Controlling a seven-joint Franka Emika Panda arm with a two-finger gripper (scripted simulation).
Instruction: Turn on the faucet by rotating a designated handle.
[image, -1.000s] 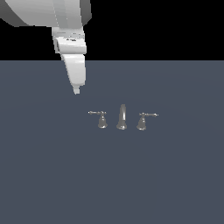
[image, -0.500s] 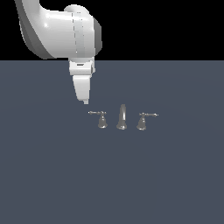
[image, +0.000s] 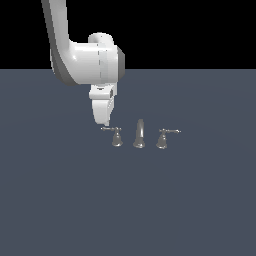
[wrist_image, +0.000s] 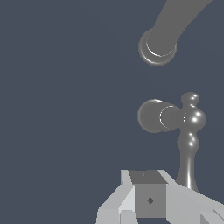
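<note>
The faucet (image: 139, 135) sits on the flat grey table (image: 125, 200). Its tall spout (image: 139, 133) is in the middle. The handle (image: 116, 136) to turn is the one just beside the spout on the exterior view's left, with its thin lever pointing away from the spout. The gripper (image: 105, 122) hangs right by the tip of that lever, a bit above it, likely so it can push the lever round. I cannot tell if its fingers are wide or closed. The other handle (image: 162, 138) stands on the spout's far side.
</note>
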